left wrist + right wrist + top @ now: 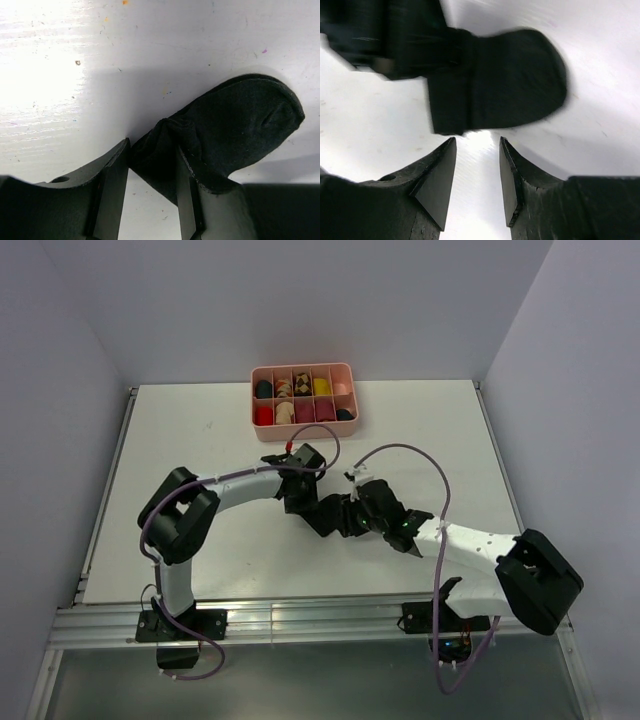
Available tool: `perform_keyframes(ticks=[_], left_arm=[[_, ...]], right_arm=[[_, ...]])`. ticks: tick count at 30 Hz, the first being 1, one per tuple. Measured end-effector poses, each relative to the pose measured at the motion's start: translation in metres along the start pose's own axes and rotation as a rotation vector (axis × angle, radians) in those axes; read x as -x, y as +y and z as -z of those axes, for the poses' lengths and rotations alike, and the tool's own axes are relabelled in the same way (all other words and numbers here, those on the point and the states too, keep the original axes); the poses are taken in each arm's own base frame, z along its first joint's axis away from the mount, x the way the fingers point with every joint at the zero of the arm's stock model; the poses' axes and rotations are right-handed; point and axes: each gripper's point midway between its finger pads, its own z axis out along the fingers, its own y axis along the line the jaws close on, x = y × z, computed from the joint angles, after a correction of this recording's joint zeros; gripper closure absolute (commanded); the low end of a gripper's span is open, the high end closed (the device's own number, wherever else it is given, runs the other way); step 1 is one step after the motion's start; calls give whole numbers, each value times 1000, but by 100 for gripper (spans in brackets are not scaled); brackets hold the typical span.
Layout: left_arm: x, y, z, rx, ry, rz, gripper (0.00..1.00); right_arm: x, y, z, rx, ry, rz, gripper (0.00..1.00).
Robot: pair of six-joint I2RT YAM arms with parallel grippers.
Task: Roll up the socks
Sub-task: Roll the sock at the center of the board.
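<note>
A single black sock [337, 517] lies flat on the white table between the two grippers. In the left wrist view its rounded toe end [235, 120] spreads away from me. The bunched other end lies between the fingers of my left gripper [152, 150], which is partly open. My left gripper [303, 498] sits at the sock's left end. My right gripper [477, 142] is open and empty, its tips just short of the sock's [505, 80] near edge. In the top view the right gripper [365, 515] is at the sock's right side.
A pink divided tray [300, 367] stands at the table's far edge, with rolled colourful bundles in its compartments. White walls close in the table at the back and both sides. The left gripper's body [385, 35] shows at the top left of the right wrist view.
</note>
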Motion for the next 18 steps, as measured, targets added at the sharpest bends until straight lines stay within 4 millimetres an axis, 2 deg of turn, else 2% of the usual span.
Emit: perform_keyframes(ticks=[6,9,12,18], left_arm=[[2,-1,1,21,21,-21,53],[2,-2,0,32,39,-33,53],[2,-2,0,36,51,-41,53],[3,2,0,25,82,-26,53]], right_arm=[[22,44,-3,54,-51,150,50],[23,61,-10,53,-54,220,50],[14,69,-20,28,-31,284,50],[-5,62,-40,-81,11,369,51]])
